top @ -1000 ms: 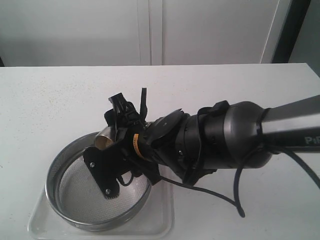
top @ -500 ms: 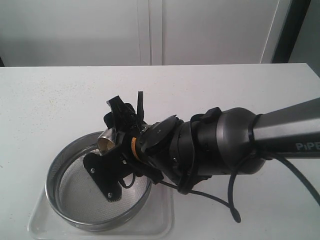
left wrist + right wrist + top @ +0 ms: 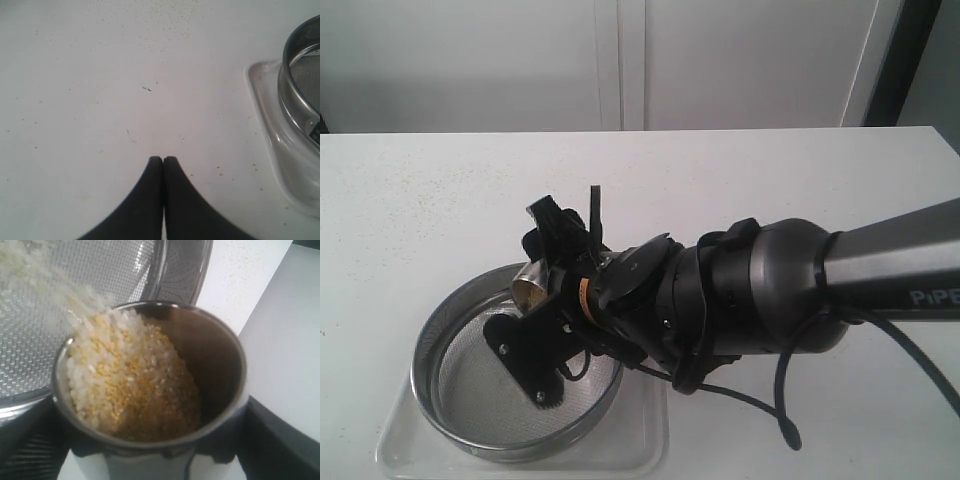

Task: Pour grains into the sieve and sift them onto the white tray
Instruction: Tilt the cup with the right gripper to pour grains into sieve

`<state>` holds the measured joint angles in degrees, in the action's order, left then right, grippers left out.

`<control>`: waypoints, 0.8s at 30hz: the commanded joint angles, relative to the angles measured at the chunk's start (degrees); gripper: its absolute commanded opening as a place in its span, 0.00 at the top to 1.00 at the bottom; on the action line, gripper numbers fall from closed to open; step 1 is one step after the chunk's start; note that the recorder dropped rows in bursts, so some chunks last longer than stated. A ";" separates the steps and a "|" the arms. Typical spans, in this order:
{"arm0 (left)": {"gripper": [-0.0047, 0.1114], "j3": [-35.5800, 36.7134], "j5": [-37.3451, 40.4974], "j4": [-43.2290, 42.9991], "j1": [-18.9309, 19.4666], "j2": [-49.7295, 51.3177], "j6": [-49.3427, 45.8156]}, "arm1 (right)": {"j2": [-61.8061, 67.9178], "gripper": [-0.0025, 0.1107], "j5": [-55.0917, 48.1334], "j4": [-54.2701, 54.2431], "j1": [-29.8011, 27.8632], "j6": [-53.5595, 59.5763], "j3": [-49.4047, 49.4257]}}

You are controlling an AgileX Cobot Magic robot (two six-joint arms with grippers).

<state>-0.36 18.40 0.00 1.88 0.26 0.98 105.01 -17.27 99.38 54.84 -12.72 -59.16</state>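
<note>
My right gripper (image 3: 532,300) is shut on a small steel cup (image 3: 528,288), tipped over the far side of the sieve (image 3: 424,352). In the right wrist view the cup (image 3: 225,360) holds the grains (image 3: 132,385), yellow mixed with whitish. They reach the lowered lip and a pale stream spills onto the sieve mesh (image 3: 35,355). Dark fingers (image 3: 282,440) flank the cup. The sieve rests on the white tray (image 3: 645,440). My left gripper (image 3: 163,161) is shut and empty over bare table, beside the tray (image 3: 262,125) and the sieve (image 3: 295,92). It does not show in the exterior view.
The white table (image 3: 770,180) stretches behind and right of the tray, backed by a white wall. Stray granules (image 3: 165,10) dot the tabletop. My right arm (image 3: 760,290) and its cable (image 3: 785,400) lie across the tray's right side.
My right gripper has stayed in about the same place over the sieve, keeping the cup tipped. The left gripper's earlier state is not shown.
</note>
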 commanded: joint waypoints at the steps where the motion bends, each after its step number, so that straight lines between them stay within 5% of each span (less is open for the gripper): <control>1: 0.96 0.36 0.50 0.00 -0.34 -0.26 0.06 | -0.30 0.98 -1.75 0.56 0.09 0.75 -0.36; 24: 0.96 0.36 0.50 0.00 -0.34 -0.26 0.06 | -0.30 0.98 -5.07 0.56 0.09 10.08 -0.36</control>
<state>-0.36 18.40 0.00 1.88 0.26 0.98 105.01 -21.25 99.38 54.84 -4.17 -59.16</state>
